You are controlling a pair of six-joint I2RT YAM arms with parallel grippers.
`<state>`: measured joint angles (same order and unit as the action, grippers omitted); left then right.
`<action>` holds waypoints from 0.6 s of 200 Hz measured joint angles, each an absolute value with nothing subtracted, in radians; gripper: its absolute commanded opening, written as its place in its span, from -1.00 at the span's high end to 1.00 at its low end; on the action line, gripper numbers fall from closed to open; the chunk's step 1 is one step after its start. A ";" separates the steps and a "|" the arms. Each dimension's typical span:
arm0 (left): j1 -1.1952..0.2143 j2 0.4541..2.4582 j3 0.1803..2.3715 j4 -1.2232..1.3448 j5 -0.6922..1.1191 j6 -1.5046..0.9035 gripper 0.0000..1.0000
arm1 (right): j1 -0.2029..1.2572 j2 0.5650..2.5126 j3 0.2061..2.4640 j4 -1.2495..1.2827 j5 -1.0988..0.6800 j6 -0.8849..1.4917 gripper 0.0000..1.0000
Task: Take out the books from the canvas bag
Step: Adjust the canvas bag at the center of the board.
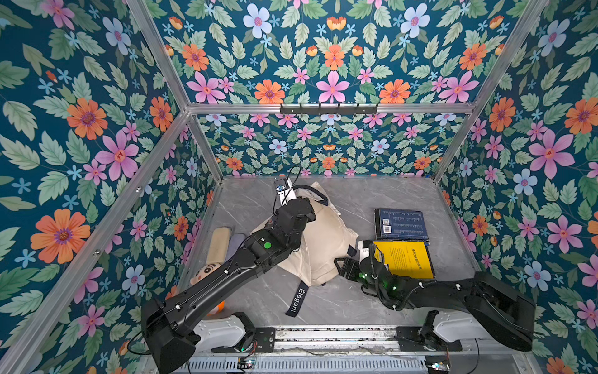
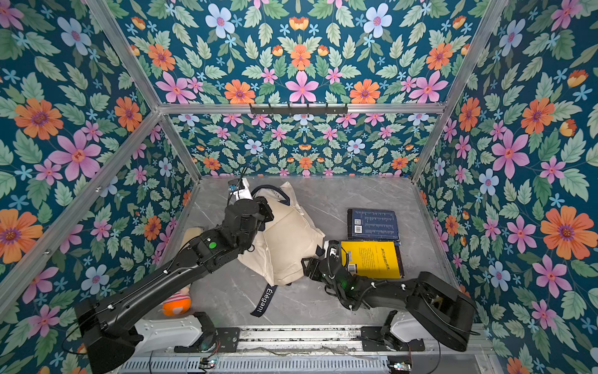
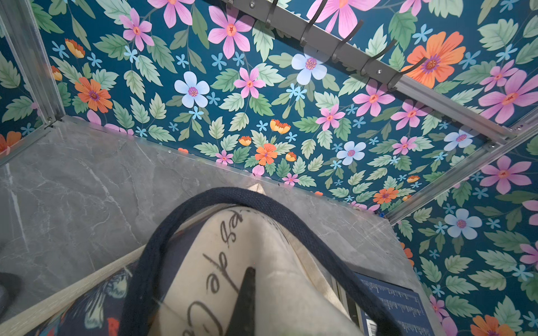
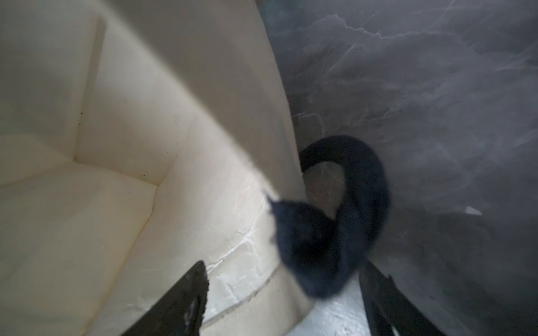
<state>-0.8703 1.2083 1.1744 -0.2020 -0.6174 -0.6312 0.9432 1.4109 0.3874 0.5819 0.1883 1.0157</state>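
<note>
The cream canvas bag (image 1: 323,239) (image 2: 288,239) lies crumpled mid-table. My left gripper (image 1: 305,210) (image 3: 253,276) is shut on the bag's cloth at its far end, beside the navy handle (image 3: 180,221). My right gripper (image 1: 351,251) (image 4: 283,279) is open, its jaws either side of the bag's right corner and the navy strap end (image 4: 308,241). Two books lie flat on the table to the right of the bag: a dark blue book (image 1: 401,225) (image 2: 373,225) and a yellow book (image 1: 406,259) (image 2: 372,259). A dark tiger-print cover (image 3: 96,305) shows under the handle.
Soft toys lie along the left wall: a beige roll (image 1: 220,239), a doll (image 1: 207,272) and an orange toy (image 2: 176,306). The bag's loose navy strap (image 1: 296,298) trails toward the front. A hook rail (image 1: 328,108) runs across the back wall.
</note>
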 measured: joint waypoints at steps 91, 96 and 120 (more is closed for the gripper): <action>-0.870 1.208 1.168 -0.202 -0.606 -0.658 1.00 | 0.942 1.594 0.483 0.736 0.162 0.985 0.66; -0.870 1.208 1.167 -0.202 -0.604 -0.659 1.00 | 0.942 1.596 0.483 0.736 0.166 0.985 0.70; -0.870 1.206 1.166 -0.200 -0.603 -0.659 1.00 | 0.941 1.604 0.480 0.745 0.172 0.981 0.94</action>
